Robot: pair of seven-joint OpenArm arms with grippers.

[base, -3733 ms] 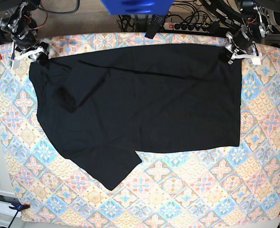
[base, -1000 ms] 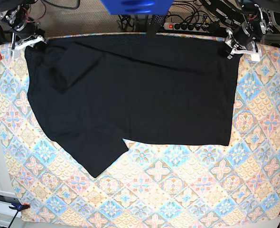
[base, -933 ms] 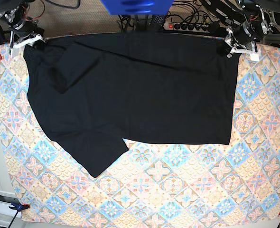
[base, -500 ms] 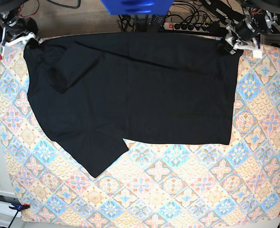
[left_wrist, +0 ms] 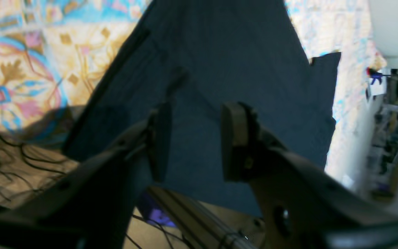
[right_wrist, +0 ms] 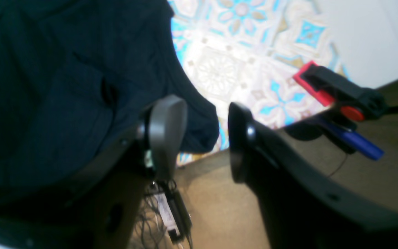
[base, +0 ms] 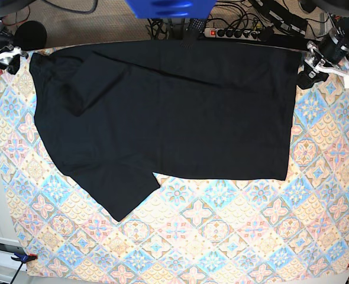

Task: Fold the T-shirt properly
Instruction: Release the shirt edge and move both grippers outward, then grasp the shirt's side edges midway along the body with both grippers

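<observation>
Black cloth, one T-shirt [base: 168, 112], is laid flat across the upper half of the base view on one patterned tablecloth [base: 233, 236], one sleeve pointing lower left. Two grippers are counted. The left gripper [left_wrist: 195, 141] is seen parted and empty only in its wrist view; likewise the right gripper [right_wrist: 207, 138]. One red clamp [right_wrist: 337, 91] is shown close by the right wrist view alone.

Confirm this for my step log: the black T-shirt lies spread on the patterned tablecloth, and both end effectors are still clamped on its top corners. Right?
Not quite. The T-shirt does lie spread on the tablecloth, but both wrist views show the left end effector and right end effector open with nothing between their jaws, clear of the cloth.
</observation>
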